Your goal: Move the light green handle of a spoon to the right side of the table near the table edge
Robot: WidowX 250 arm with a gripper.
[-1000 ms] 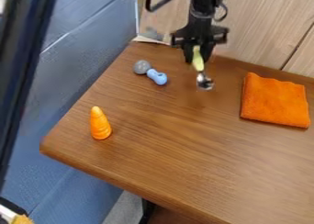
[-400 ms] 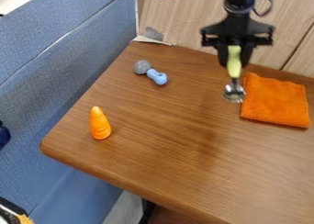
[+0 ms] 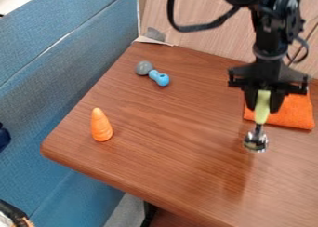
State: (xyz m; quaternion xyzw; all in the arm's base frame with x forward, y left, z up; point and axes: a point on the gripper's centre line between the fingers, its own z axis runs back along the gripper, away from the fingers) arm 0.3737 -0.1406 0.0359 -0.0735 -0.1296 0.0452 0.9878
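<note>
Over the brown wooden table (image 3: pixel 162 128), you have the gripper (image 3: pixel 264 105) closed on the spoon (image 3: pixel 255 141) by its light green handle (image 3: pixel 262 110), in front of the orange cloth (image 3: pixel 298 112).

From my pincer (image 3: pixel 263 106), open bench (image 3: pixel 162 151) gives me room from 6 round to 8 o'clock. In the way: an orange cloth (image 3: pixel 297 112) at 3, an orange cone (image 3: pixel 101 125) at 9, a grey ball (image 3: pixel 144 67) and blue piece (image 3: pixel 159 78) near 10, and wood panelling (image 3: pixel 227 42) along 11 to 12.
</note>
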